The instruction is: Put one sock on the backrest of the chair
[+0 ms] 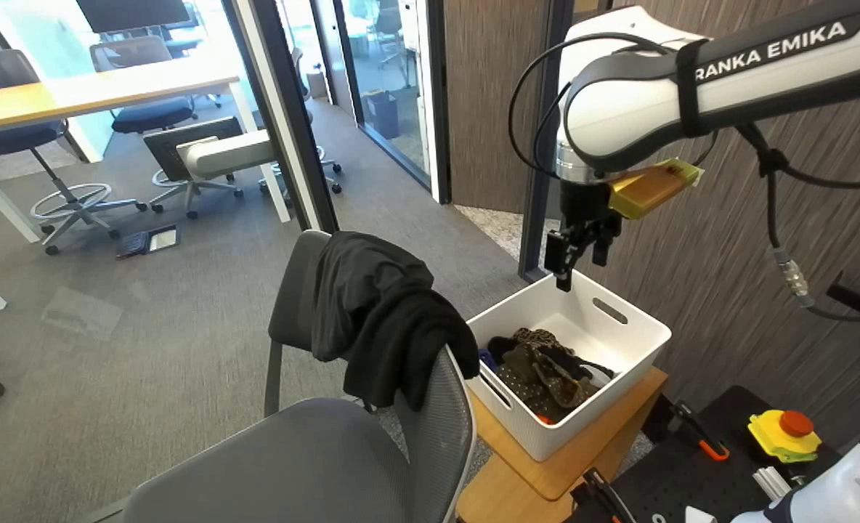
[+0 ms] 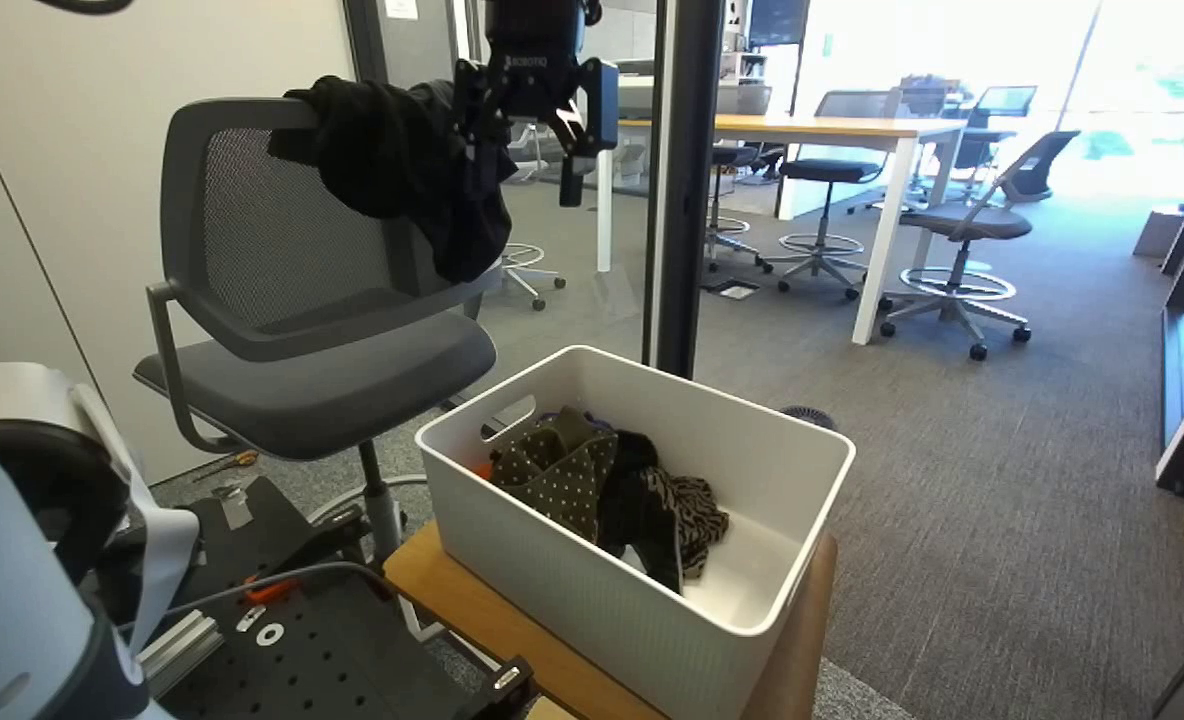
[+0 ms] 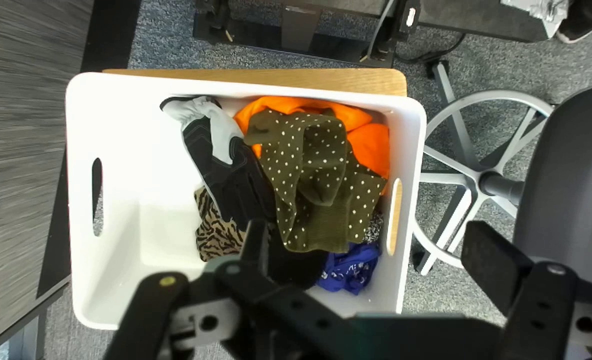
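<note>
The sock, dark olive with pale dots (image 3: 326,220), lies limp on top of other cloths in a white box (image 3: 168,230). In exterior views it shows too (image 1: 528,381) (image 2: 557,485). My gripper (image 3: 373,257) is open and empty, its fingers wide apart. In both exterior views the gripper (image 1: 581,270) (image 2: 524,180) hangs well above the box, touching nothing. The chair's grey mesh backrest (image 2: 282,235) stands beside the box; it also shows in an exterior view (image 1: 441,436). A large black garment (image 2: 392,150) is draped over its top and hides part of it.
The box holds an orange cloth (image 3: 371,147), a black-and-grey glove (image 3: 236,180), a striped cloth (image 3: 216,232) and a blue cloth (image 3: 351,270). It stands on a wooden stand (image 1: 521,465). A dark post (image 2: 674,200) and a wood-grain wall (image 1: 749,305) stand nearby.
</note>
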Robot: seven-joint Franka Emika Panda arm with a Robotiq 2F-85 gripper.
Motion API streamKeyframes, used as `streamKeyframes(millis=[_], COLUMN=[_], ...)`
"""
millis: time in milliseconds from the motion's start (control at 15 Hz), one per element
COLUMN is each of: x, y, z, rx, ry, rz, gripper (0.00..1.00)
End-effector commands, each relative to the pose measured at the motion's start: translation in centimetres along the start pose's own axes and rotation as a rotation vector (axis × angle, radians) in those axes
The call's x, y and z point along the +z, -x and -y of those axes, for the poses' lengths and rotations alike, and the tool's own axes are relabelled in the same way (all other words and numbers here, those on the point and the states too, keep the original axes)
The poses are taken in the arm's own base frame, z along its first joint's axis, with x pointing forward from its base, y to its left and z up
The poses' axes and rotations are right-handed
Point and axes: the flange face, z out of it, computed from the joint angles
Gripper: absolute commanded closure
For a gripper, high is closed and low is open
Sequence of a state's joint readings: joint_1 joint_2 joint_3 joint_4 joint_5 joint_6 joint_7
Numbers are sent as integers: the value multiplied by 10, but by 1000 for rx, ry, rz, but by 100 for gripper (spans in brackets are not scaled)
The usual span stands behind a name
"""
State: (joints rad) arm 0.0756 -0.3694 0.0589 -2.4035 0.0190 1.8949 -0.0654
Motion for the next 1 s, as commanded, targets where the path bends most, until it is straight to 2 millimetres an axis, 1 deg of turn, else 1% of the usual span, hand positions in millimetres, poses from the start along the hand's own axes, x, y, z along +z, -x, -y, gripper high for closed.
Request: streamKeyframes(millis=[0, 67, 133, 400, 533, 733, 933], x=[36, 49, 65, 133, 163, 199, 225], y=[-13, -18, -22, -39, -46, -50, -49], z=[-1, -1, -2, -3, -2, -5, -9], rx=[-18, -20, 2, -22, -18, -13, -22], ry=[-13, -12, -2, 14, 9, -8, -17], rz=[-11, -12, -15, -1, 7, 23, 69], gripper=[0, 0, 0, 0, 0, 0, 0])
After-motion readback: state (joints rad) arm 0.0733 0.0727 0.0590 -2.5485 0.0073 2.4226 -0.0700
